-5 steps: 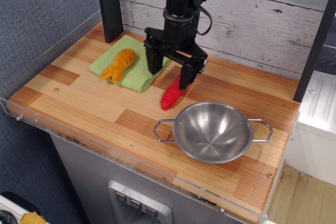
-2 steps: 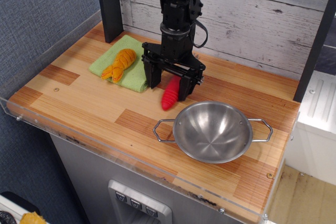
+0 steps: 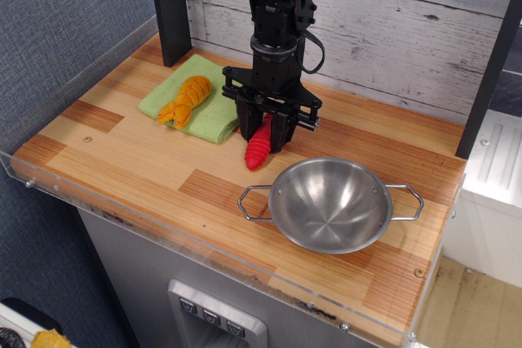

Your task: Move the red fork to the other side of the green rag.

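Observation:
The red fork (image 3: 258,147) lies on the wooden counter just right of the green rag (image 3: 205,102), its ribbed red handle pointing toward the front; its tines are hidden behind the gripper. My black gripper (image 3: 263,134) is down at the counter with its fingers closed around the upper part of the fork's handle. The green rag lies folded at the back left of the counter with an orange ridged item (image 3: 185,99) on it.
A steel bowl (image 3: 329,204) with two wire handles stands at the front right, close to the fork's handle end. A dark post (image 3: 170,7) rises at the back left. A clear acrylic rim (image 3: 49,177) edges the counter's left and front.
The gripper came down over the fork and its fingers closed from wide open onto the red handle. The fork's handle end shifted slightly left.

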